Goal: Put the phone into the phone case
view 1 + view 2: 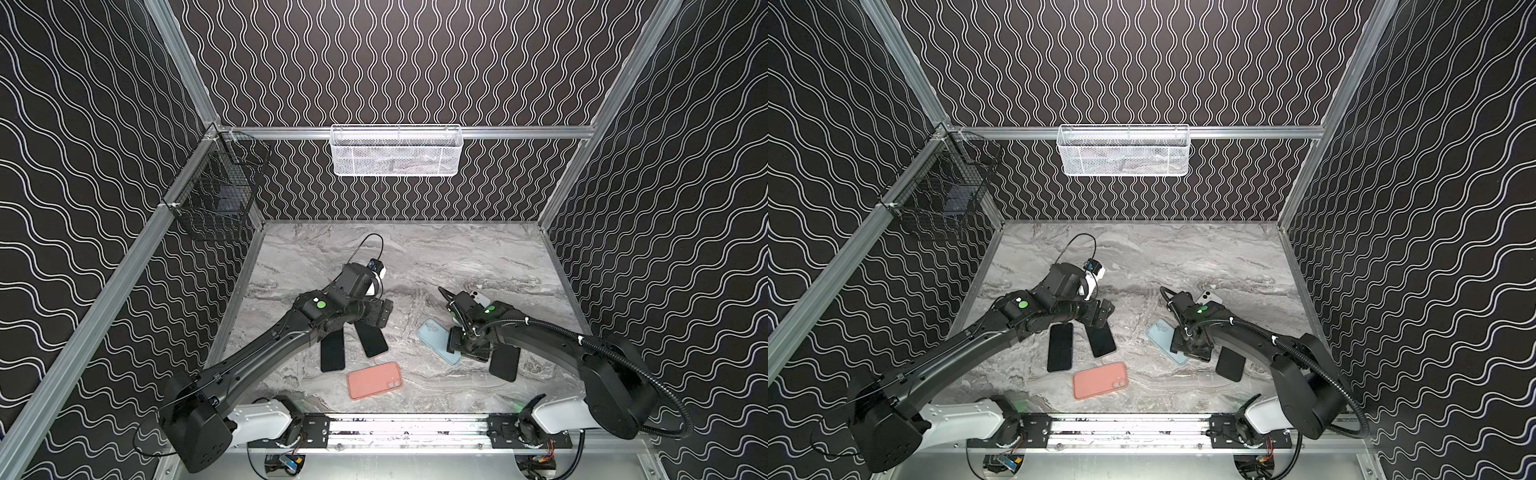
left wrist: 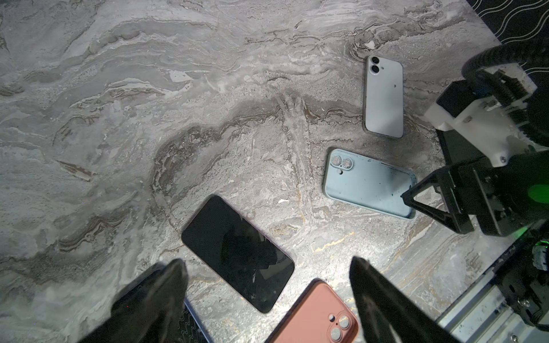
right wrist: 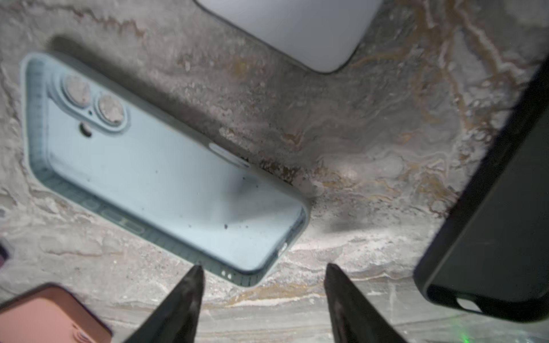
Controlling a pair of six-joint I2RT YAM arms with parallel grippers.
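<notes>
On the marble table (image 1: 457, 257) we see the left gripper (image 2: 267, 262) held above a black phone (image 2: 237, 252), jaws wide apart and empty, and the right gripper (image 3: 263, 267) low over one short end of the light blue case (image 3: 166, 178), jaws apart either side of it. That case lies open side up right of centre, with the white phone (image 2: 383, 98) face down just beyond it and a black case (image 1: 505, 363) beside it.

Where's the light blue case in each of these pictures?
Top view: blue case right of centre, beside the black case.
Top view: same spot.
Left wrist: between white phone and pink case.
Right wrist: mid-picture, the largest thing.
Shared landmark: pink case, in all four.
</notes>
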